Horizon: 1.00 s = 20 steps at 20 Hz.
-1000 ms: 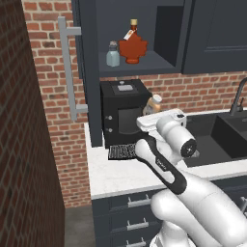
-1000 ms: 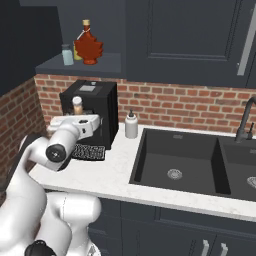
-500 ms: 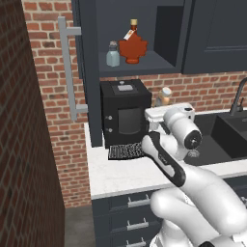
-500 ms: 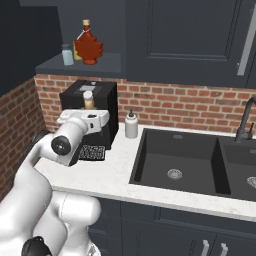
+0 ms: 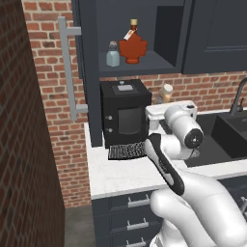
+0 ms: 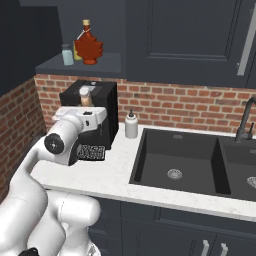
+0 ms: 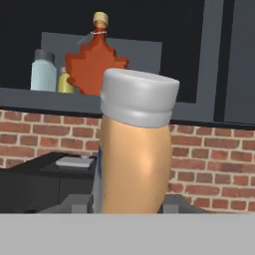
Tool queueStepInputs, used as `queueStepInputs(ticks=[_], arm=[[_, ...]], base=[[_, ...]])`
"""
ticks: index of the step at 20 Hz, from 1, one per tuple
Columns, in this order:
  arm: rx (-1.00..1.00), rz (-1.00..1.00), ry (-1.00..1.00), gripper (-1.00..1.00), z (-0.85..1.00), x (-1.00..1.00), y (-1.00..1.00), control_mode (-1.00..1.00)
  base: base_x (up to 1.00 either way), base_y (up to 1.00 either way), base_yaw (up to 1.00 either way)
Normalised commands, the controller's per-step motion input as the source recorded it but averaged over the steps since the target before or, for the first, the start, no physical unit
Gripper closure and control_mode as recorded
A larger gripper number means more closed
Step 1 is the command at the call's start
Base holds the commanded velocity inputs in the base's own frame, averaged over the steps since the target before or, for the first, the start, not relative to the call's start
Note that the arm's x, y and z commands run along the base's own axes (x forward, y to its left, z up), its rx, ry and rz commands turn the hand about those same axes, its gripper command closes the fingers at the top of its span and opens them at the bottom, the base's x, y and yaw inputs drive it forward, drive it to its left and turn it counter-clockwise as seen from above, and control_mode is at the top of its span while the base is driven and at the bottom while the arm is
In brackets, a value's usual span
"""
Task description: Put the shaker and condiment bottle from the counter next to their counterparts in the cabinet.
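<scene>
- White marble bench by a brick wall, black sink to the right of the end effector.
- Open cabinet above it: blue-grey shaker, red maple-leaf bottle on shelf.
- Arm raised over bench; end effector clamped on condiment bottle, upright, below shelf level.

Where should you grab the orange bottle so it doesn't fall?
Hold the orange bottle around its smooth, round middle, just under the cap, and come at it from the side. It stands upright and its sides are curved, but a squeeze there should sit well. The wider cap would probably stop it slipping down.
</scene>
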Motion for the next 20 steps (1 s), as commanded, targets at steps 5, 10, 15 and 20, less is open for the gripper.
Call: queueStepInputs(ticks=[5, 10, 15, 20], arm=[[0.00, 0.00, 0.16, 1.00, 0.71, -0.02, -0.08, -1.00], [0.00, 0.00, 0.36, 1.00, 0.39, -0.11, 0.00, -1.00], [0.01, -0.01, 0.39, 1.00, 0.14, -0.25, 0.00, -1.00], [-0.04, 0.00, 0.05, 1.00, -0.02, -0.31, 0.02, -1.00]], base=[[0.00, 0.00, 0.00], [0.00, 0.00, 0.00], [0.00, 0.00, 0.00], [0.00, 0.00, 0.00]])
